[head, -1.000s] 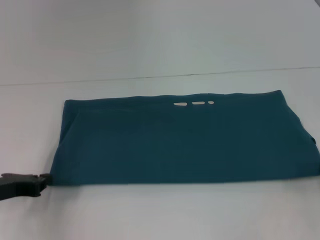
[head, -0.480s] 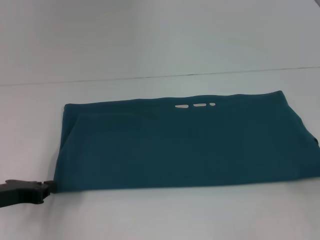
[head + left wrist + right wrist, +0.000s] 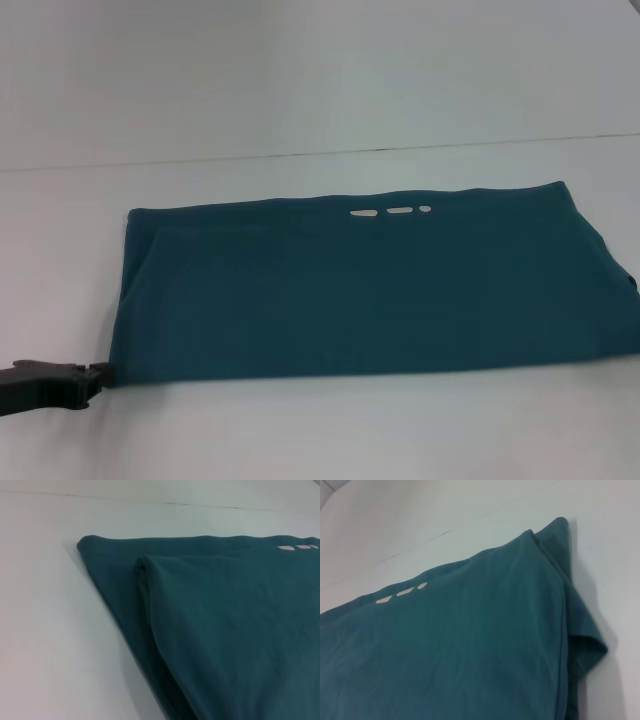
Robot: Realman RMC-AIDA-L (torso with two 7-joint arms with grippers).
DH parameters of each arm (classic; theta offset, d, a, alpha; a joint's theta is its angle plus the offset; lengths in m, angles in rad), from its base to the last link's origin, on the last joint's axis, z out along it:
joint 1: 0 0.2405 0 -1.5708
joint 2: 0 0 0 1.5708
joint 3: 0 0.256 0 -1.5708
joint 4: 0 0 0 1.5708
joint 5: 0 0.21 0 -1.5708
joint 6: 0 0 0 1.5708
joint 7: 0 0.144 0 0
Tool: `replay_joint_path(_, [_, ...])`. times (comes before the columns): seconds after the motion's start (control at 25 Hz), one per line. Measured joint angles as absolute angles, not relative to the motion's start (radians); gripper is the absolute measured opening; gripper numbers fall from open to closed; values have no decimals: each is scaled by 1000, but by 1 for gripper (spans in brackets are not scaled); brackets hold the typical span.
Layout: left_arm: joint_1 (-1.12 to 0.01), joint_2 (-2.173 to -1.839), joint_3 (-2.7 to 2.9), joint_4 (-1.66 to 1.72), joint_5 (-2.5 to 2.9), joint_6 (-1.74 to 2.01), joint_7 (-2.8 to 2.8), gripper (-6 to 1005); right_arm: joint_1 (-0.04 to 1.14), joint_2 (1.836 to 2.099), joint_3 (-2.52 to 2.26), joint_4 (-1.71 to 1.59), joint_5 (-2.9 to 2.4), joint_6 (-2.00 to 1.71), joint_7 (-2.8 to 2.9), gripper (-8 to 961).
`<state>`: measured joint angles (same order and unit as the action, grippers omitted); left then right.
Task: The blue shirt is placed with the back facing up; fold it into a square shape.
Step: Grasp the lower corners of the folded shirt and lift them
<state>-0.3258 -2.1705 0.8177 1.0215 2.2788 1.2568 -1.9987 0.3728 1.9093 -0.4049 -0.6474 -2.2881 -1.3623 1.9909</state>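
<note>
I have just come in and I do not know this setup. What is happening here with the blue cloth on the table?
A two-armed robot is folding the blue shirt on a white table. The shirt is already folded into a long rectangle, with layered edges at both ends and small white marks near its far edge. The left gripper sits at the shirt's near left corner. The right gripper does not show in any view. The shirt is not yet a square.
</note>
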Motion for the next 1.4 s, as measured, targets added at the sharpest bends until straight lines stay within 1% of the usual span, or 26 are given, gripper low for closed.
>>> replay_joint_path(1.4, [-342, -2165, 815, 1005, 2282, 1287, -1989, 1, 371, 1910, -405, -647, -2293, -1371, 1991, 9])
